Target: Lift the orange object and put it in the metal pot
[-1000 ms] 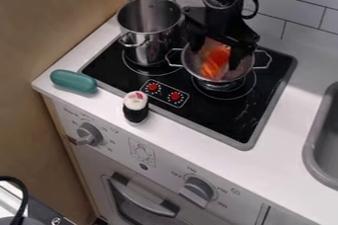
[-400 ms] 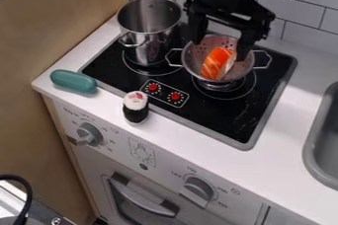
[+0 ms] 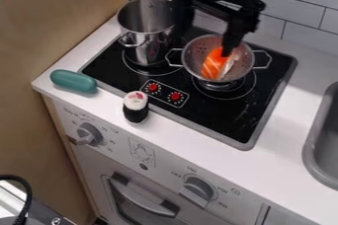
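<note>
Over the back of the stove hangs my gripper (image 3: 206, 40), open, with its two fingers spread wide and nothing held. One finger is near the tall pot's right side; the other overlaps the orange object in the view. That orange object (image 3: 213, 64), orange with white stripes and a pale side, lies inside the metal colander (image 3: 188, 59) on the right burner. Whether the finger touches it, I cannot tell. The tall metal pot (image 3: 148, 19) stands upright on the left rear burner.
A teal capsule-shaped object (image 3: 73, 81) lies on the counter's left end. Beside the stove's front edge stands a black and white sushi roll (image 3: 136, 108). A grey sink (image 3: 322, 142) is at the right, a wooden panel (image 3: 53, 31) at the left, and a tiled wall (image 3: 294, 7) behind.
The gripper rose off the colander, uncovering the orange object, then shifted left and turned, one finger coming back over the object. The orange object stays in the colander.
</note>
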